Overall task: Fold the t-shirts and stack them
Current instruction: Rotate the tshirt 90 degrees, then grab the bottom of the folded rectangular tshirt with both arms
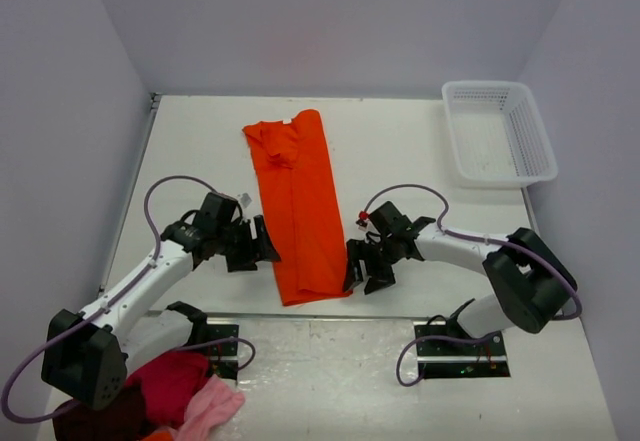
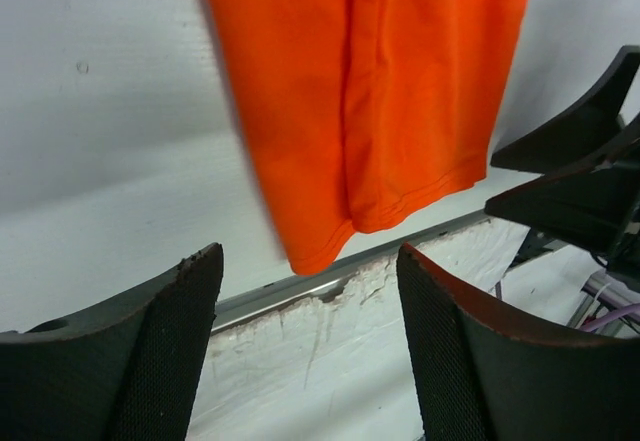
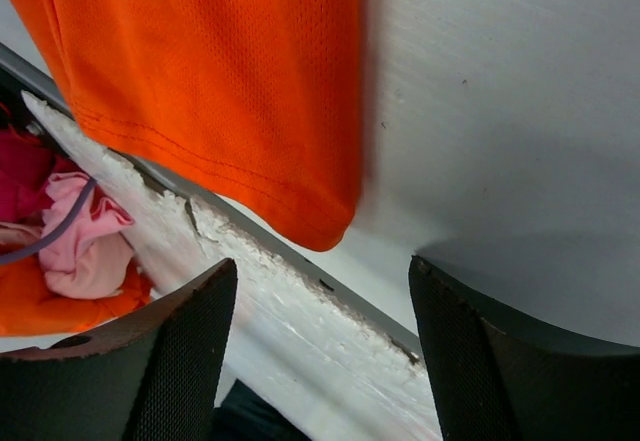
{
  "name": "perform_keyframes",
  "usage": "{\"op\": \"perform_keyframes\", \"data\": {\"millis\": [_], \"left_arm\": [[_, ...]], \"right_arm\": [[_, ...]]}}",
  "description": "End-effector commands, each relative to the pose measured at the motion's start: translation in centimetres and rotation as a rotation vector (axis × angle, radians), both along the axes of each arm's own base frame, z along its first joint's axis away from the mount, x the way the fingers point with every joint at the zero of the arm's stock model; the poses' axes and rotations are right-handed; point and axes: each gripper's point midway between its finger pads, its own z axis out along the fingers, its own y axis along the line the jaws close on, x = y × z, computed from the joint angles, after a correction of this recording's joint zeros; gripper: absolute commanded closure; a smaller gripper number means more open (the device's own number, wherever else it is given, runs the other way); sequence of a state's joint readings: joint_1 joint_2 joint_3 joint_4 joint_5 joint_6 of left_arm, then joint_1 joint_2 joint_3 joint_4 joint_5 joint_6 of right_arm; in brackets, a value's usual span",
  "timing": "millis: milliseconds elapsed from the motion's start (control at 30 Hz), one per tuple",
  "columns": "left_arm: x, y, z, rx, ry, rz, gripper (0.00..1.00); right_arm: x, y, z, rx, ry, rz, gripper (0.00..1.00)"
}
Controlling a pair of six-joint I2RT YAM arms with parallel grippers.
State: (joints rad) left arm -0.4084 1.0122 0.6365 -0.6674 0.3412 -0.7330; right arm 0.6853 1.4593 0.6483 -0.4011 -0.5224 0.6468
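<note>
A bright orange t-shirt (image 1: 300, 206) lies folded lengthwise into a long strip in the middle of the white table, neck end far, hem near the front edge. Its hem also shows in the left wrist view (image 2: 370, 91) and the right wrist view (image 3: 210, 81). My left gripper (image 1: 262, 243) is open and empty just left of the shirt's near end. My right gripper (image 1: 362, 269) is open and empty just right of the shirt's near corner. Neither touches the cloth.
A white plastic basket (image 1: 498, 131) stands at the far right of the table. A heap of red, pink and orange clothes (image 1: 175, 391) lies off the table's front left, also in the right wrist view (image 3: 60, 241). The table's front edge (image 2: 330, 276) runs just below the hem.
</note>
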Motion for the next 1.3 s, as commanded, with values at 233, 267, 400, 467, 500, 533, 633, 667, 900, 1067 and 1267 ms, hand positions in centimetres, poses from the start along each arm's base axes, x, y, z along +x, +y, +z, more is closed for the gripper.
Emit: {"op": "perform_keyframes", "data": {"millis": [233, 267, 400, 467, 500, 533, 633, 667, 900, 1067, 1267], "left_arm": [[-2.8, -0.2, -3.5, 0.013, 0.125, -0.013, 0.35], [-3.1, -0.3, -3.7, 0.023, 0.132, -0.017, 0.35], [-3.7, -0.5, -4.4, 0.034, 0.155, -0.032, 0.35], [-4.0, -0.8, -4.7, 0.034, 0.169, -0.04, 0.35], [-3.8, -1.0, -4.8, 0.029, 0.163, -0.04, 0.35], [-3.8, -1.1, -4.8, 0.028, 0.163, -0.042, 0.35], [-3.7, -1.6, -4.7, 0.019, 0.161, -0.047, 0.35], [-3.8, -1.7, -4.8, 0.019, 0.165, -0.052, 0.34], [-3.8, -1.9, -5.1, 0.029, 0.17, -0.053, 0.33], [-3.8, -1.8, -5.1, 0.042, 0.168, -0.051, 0.32], [-3.4, -0.9, -4.1, 0.103, 0.146, -0.032, 0.29]], "right_arm": [[2.1, 0.2, -1.2, 0.028, 0.041, -0.074, 0.41], [2.4, 0.4, -1.3, 0.028, 0.044, -0.076, 0.44], [2.8, 0.8, -1.6, 0.032, 0.059, -0.078, 0.51], [2.7, 0.9, -1.9, 0.035, 0.068, -0.076, 0.52], [2.6, 0.9, -2.4, 0.033, 0.082, -0.079, 0.52], [2.4, 1.0, -2.6, 0.036, 0.095, -0.073, 0.53], [2.1, 1.0, -3.3, 0.037, 0.116, -0.077, 0.55], [2.1, 0.9, -3.4, 0.037, 0.121, -0.081, 0.56], [1.4, 0.4, -3.8, 0.036, 0.116, -0.078, 0.63], [0.4, 0.0, -4.9, 0.027, 0.153, -0.082, 0.8], [-0.1, 0.0, -5.3, 0.035, 0.168, -0.074, 0.73]]}}
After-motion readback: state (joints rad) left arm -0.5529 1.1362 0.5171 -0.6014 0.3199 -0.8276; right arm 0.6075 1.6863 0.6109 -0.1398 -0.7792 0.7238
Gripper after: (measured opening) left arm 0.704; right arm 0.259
